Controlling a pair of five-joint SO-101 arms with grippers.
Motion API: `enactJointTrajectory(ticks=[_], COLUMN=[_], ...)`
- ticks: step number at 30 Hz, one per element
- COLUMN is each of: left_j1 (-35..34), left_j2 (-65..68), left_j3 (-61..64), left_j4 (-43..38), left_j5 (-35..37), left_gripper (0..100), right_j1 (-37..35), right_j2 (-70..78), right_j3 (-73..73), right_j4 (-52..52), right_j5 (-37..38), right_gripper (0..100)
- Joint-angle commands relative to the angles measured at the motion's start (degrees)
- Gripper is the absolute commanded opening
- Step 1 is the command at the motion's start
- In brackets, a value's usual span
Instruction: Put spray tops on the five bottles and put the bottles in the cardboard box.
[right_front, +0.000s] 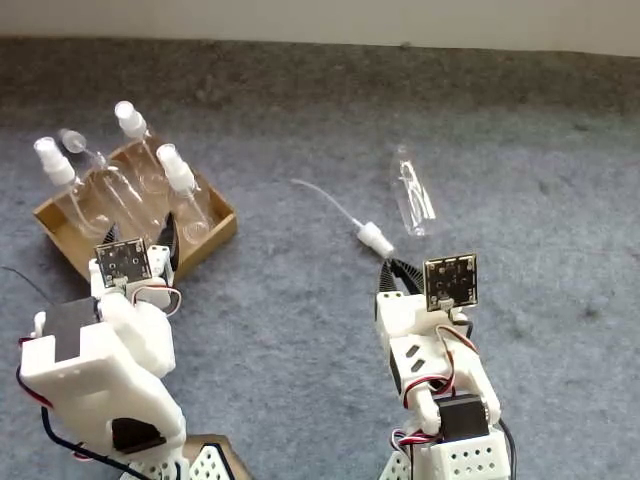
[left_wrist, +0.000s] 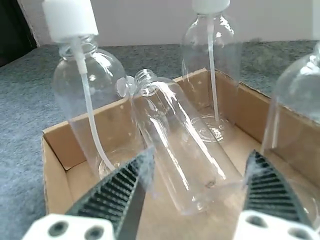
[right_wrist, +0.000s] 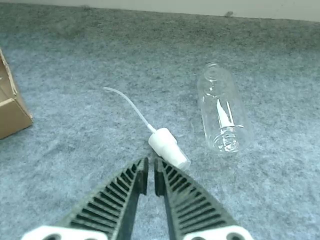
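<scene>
My left tool (left_wrist: 200, 157) gapes empty over a capless bottle (left_wrist: 175, 135) in the cardboard box (left_wrist: 55, 165); my right tool (right_wrist: 151, 165), all but closed on nothing, sits near the loose spray top (right_wrist: 167, 147) on the bench (right_wrist: 75, 50)

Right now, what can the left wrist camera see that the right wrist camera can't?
Only the left wrist view: the open left gripper at a leaning bottle with no spray top, inside the cardboard box among standing bottles with white spray tops. Only the right wrist view: the closed right gripper, a loose spray top and a bare bottle, lying apart on the grey carpet. Both: the cardboard box and the grey carpet.
</scene>
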Motion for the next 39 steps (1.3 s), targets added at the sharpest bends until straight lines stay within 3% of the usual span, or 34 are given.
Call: enactJointTrajectory(ticks=[1, 4, 12, 22, 39], left_j1=[1.1, 1.1, 0.48, -2.07, -4.88], left_j2=[0.22, 0.22, 0.22, 0.31, 0.22], left_j3=[1.63, 2.95, 4.79, 9.36, 11.21], left_j4=[-0.18, -2.64, -3.43, -13.1, -15.3], left_j5=[-0.97, -0.97, -1.14, -4.22, -4.13], left_gripper=[32, 38, 38, 38, 38], right_j1=[0.31, 0.31, 0.31, 0.31, 0.31], right_j2=[-0.57, -0.57, -0.57, -0.57, -0.57], right_j3=[5.93, 5.93, 5.93, 5.93, 5.93], right_j4=[-1.36, -1.36, -1.36, -1.36, -1.36], right_j5=[0.62, 0.62, 0.62, 0.62, 0.62], right_gripper=[1.9, 1.9, 1.9, 1.9, 1.9])
